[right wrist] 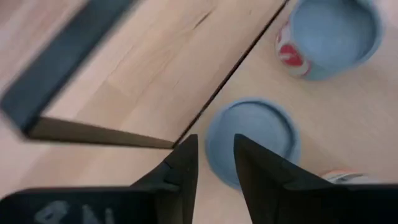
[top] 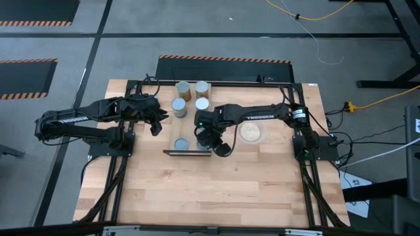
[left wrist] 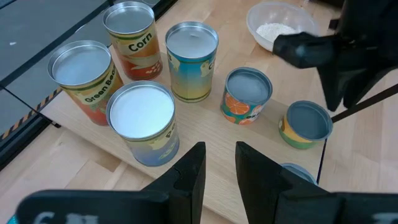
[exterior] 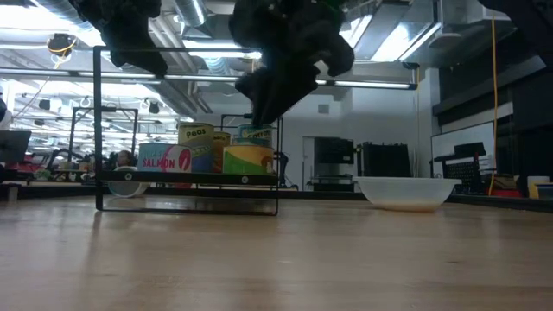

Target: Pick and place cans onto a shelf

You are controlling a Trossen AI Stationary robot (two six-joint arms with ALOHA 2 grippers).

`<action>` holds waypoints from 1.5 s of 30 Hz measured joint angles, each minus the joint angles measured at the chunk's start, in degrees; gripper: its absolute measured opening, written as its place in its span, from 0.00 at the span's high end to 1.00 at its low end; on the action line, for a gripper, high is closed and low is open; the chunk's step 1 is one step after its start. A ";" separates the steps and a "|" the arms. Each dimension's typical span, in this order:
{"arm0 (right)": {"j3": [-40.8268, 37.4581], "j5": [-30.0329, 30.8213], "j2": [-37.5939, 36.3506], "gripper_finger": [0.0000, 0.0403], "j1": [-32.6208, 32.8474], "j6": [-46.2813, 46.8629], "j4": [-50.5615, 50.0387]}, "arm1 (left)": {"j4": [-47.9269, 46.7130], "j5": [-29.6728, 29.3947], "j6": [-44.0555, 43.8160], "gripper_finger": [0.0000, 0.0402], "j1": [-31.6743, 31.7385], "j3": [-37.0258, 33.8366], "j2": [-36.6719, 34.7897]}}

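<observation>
Shelf (top: 172,152) at mid tabletop (top: 197,190), between both arms; all cans seen upright on its board.

L arm (top: 79,121) in from left side. L fingers (left wrist: 189,180) hovering by shelf's left edge, aimed down at the can group. Narrow gap, nothing between, nothing touched.

R arm (top: 262,113) stretched across from right side. R fingers (right wrist: 183,171) right above a short blue-top can (right wrist: 252,140) at the shelf end nearer the open tabletop. Slightly parted, not clamped on it; contact w/ the lid: can't tell. Second short can w/ red mark on label (right wrist: 333,34) just beside, same board. Thin black frame bar (right wrist: 230,81) running past both.

Via L wrist view, four taller cans bunched close:
- Green Beans can (left wrist: 84,78) and Corn can (left wrist: 130,37) by the outer edge
- blue-yellow can (left wrist: 191,59) next to Corn
- white-top can (left wrist: 143,121) nearest the L fingers

Orange-label short can (left wrist: 247,93) a bit apart from that bunch. Green-yellow short can (left wrist: 305,124) next along, just below the R arm.

Low view: Salmon can (exterior: 168,158) in front on shelf, Peas can (exterior: 196,134) behind it.

Clear bowl (top: 251,132) w/ beige contents on tabletop, off the shelf, just beside R arm.
</observation>
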 joint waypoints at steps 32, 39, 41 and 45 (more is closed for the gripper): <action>-2.11 8.31 -0.07 0.73 -0.52 -32.96 0.14 | 0.00 0.00 0.00 0.80 0.00 0.00 0.00; -2.13 8.34 1.23 0.73 -0.55 -32.97 -0.16 | -0.01 0.00 0.00 0.80 0.01 0.00 0.01; -2.18 8.35 1.33 0.73 -0.55 -32.98 -0.71 | 0.01 0.00 0.02 0.80 -0.01 0.00 -0.01; -2.16 8.33 1.31 0.73 -0.55 -33.01 -0.11 | 0.01 0.00 0.02 0.80 -0.01 0.00 -0.01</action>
